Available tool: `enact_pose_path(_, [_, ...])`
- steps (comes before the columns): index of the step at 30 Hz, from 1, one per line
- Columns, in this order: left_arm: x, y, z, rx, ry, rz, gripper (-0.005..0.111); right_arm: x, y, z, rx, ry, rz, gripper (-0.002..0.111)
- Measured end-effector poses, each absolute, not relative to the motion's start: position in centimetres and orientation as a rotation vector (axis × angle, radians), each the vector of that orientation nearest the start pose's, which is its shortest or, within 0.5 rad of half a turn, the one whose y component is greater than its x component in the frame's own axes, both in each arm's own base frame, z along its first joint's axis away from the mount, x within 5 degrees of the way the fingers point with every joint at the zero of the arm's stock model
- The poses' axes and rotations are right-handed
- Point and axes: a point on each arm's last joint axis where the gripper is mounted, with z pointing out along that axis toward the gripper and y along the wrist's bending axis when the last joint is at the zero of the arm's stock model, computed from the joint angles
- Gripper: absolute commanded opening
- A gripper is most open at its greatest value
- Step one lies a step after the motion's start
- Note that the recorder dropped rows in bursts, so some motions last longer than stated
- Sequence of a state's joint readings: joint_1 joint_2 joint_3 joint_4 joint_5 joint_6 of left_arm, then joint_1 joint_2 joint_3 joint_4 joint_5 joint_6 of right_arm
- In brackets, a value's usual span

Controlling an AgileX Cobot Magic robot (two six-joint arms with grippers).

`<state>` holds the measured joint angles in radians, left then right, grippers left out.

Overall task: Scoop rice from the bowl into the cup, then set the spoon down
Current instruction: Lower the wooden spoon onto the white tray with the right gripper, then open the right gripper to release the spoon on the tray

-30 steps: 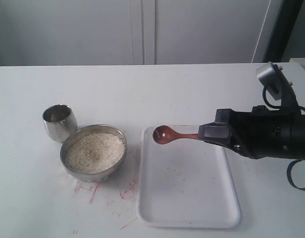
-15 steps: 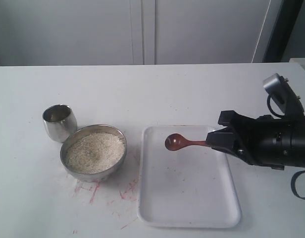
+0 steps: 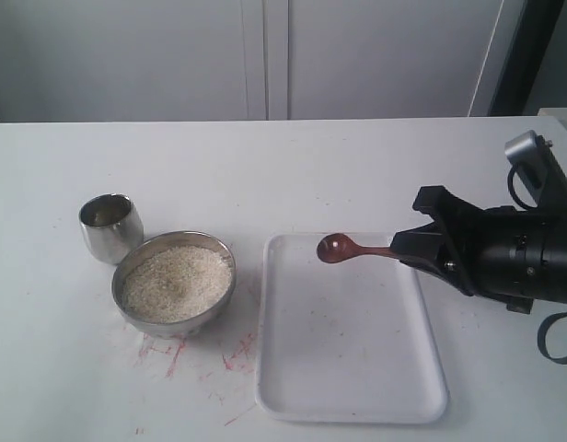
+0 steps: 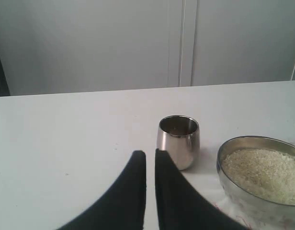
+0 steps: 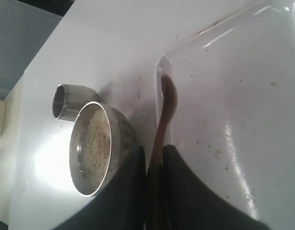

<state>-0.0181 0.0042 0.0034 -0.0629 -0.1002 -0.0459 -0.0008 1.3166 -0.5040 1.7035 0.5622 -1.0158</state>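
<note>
A white tray (image 3: 352, 368) lies right of the bowl (image 3: 173, 322) of rice (image 3: 176, 281) and the cup (image 3: 109, 226). Over its far end, the right gripper (image 3: 405, 250) pinches the spoon (image 3: 343, 248) by its handle, long axis pointing left toward the bowl. The left gripper (image 4: 150, 155), fingers nearly together and empty, is held well back from the cup.

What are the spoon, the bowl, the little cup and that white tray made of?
The spoon looks like wood, reddish-brown with a slight gloss. The bowl and the cup look like polished metal, probably steel, since both mirror their surroundings. The tray is likely plastic, plain white with a rounded raised rim and a soft sheen; painted metal is possible.
</note>
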Motion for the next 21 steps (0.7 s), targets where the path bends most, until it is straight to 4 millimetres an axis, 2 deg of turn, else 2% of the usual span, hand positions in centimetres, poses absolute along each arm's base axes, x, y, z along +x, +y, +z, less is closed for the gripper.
enact_pose_path(8, [5.6,0.0,22.1,-0.068,1.390,-0.101,0.014,23.7,4.9,19.3,0.541,2.287,1.030,0.000])
enact_pose_path(21, [5.6,0.0,22.1,-0.068,1.390,-0.101,0.014,24.4,5.6,16.8,0.482,2.372,1.102,0.000])
